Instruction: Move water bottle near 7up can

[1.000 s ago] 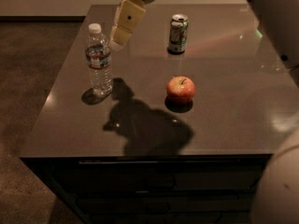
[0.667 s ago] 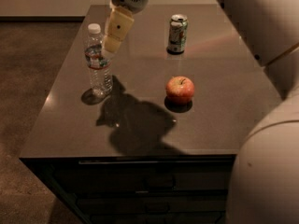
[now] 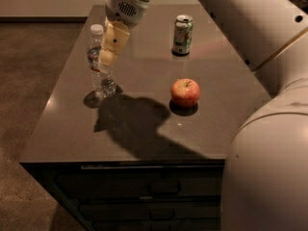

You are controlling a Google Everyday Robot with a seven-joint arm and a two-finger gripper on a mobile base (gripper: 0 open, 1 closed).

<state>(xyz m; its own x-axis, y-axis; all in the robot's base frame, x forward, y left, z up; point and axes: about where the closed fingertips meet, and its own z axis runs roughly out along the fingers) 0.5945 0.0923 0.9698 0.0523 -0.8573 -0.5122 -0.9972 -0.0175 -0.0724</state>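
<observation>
The water bottle, clear with a white cap and a label band, stands upright at the left of the dark table. My gripper hangs from above right at the bottle's upper half and overlaps its label in the picture; I cannot tell whether it touches the bottle. The 7up can, green and white with a silver top, stands upright at the far middle of the table, well to the right of the bottle.
A red apple sits in the middle of the table, between the bottle and the right edge. My arm crosses the upper right, and my white body fills the lower right. Drawers run along the table's front.
My gripper has moved left and down, from above the space between bottle and can to the bottle's upper half. The bottle, can and apple have not moved.
</observation>
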